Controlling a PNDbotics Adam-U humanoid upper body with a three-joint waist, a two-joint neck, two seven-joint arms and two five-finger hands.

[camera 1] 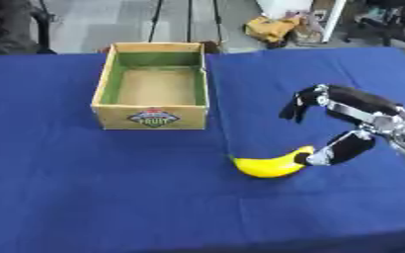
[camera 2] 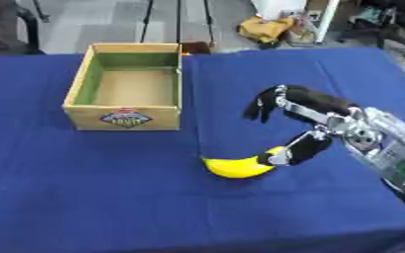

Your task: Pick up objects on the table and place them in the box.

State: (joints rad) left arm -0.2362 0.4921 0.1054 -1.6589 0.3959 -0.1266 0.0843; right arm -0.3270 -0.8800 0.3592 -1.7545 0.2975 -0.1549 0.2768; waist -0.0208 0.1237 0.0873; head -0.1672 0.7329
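Note:
A yellow banana (camera 1: 271, 167) lies on the blue tablecloth (camera 1: 102, 197), right of centre and in front of the box's right corner. The open wooden box (camera 1: 152, 118) with green inner walls stands at the back left and shows nothing inside. My right hand (camera 2: 334, 120) comes in from the right and hovers over the banana's right end. Its thumb (camera 1: 345, 147) is in the air above the banana's tip, while its fingers (camera 1: 299, 104) arch apart above the cloth, not round the fruit. My left hand shows in neither view.
Beyond the table's far edge is a grey floor with stand legs, a yellow bundle (camera 1: 272, 27) and a dark chair at the right. The box sits close to the far edge.

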